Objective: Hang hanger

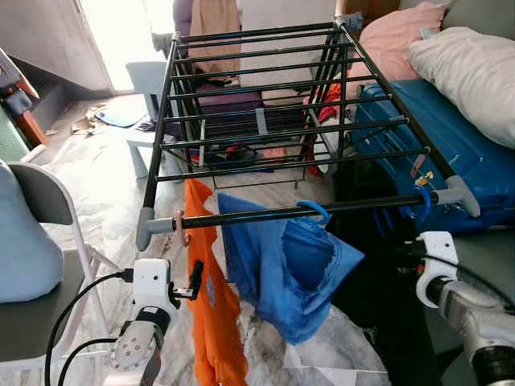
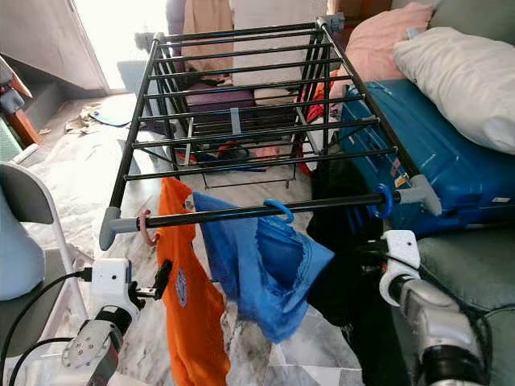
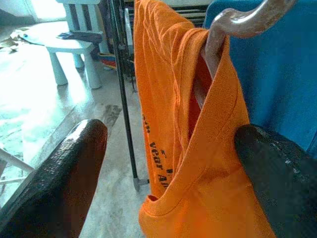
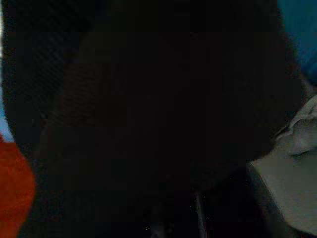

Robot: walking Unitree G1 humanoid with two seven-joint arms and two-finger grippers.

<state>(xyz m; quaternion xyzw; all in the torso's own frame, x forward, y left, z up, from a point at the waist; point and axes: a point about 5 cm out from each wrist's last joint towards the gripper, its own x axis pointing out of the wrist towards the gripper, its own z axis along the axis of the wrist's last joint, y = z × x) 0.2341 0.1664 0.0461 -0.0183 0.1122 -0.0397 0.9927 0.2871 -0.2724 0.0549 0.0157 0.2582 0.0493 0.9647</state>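
A black drying rack stands in front of me. On its front rod a pink hanger carries an orange shirt. A blue hanger holds a blue garment beside it. Further right, a black garment hangs under another blue hook. My left gripper is open around the edge of the orange shirt, below the pink hook, holding nothing. My right gripper is pressed against the black garment, and the right wrist view is almost wholly dark.
A blue suitcase with pillows on top lies close on the right of the rack. A grey chair stands at my left. A small white stool and clutter sit beyond the rack on the marble floor.
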